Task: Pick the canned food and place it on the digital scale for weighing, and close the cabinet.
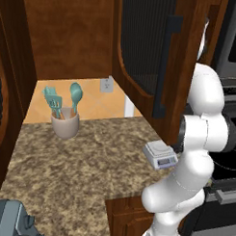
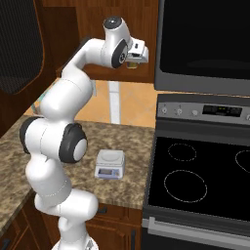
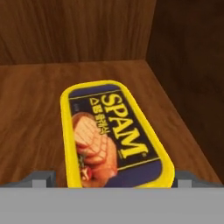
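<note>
The canned food point(image 3: 111, 135), a flat yellow tin with a dark SPAM label, lies on the wooden shelf inside the cabinet point(image 3: 39, 109), close to its right wall. My gripper point(image 3: 113, 179) is open and straddles the tin's near end, one grey fingertip point(image 3: 41, 177) on each side. In the right base view the hand point(image 2: 138, 52) reaches into the cabinet point(image 2: 97, 24) beside the microwave. The cabinet door point(image 1: 146, 44) with its dark ribbed panel and bar handle point(image 1: 165, 68) stands wide open. The digital scale point(image 1: 159, 154) point(image 2: 110, 163) sits bare on the counter's right end, below the hand.
A beige holder with teal utensils point(image 1: 65, 120) stands at the back of the granite counter point(image 1: 89, 162). A black stovetop point(image 2: 200, 176) lies right of the scale, with a microwave point(image 2: 205, 39) above it. A grey appliance point(image 1: 12, 222) sits at the counter's near left corner.
</note>
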You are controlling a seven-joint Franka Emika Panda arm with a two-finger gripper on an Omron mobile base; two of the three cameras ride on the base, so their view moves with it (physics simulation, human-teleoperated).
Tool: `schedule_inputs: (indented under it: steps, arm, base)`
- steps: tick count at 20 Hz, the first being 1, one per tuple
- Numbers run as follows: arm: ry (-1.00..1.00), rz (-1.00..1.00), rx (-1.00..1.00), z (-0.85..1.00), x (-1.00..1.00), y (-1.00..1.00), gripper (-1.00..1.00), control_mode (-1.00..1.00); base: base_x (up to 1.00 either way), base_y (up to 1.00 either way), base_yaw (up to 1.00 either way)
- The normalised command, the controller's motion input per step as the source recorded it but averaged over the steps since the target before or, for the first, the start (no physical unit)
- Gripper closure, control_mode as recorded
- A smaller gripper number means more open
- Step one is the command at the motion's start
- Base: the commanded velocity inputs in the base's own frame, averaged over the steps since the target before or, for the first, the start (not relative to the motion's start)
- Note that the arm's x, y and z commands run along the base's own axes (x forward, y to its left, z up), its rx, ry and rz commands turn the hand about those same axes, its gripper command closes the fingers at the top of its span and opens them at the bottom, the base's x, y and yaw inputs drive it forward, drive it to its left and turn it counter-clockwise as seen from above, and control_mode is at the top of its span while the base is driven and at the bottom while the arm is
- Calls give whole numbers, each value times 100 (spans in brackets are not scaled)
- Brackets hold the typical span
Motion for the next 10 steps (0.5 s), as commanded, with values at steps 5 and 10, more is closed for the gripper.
schedule_inputs:
  steps: [5,10]
  arm:
    - [0,0,0,-19,28,-3,-100,-100]
    - [0,0,0,-18,23,0,100,-100]
  base:
    - [0,0,0]
    - [0,0,0]
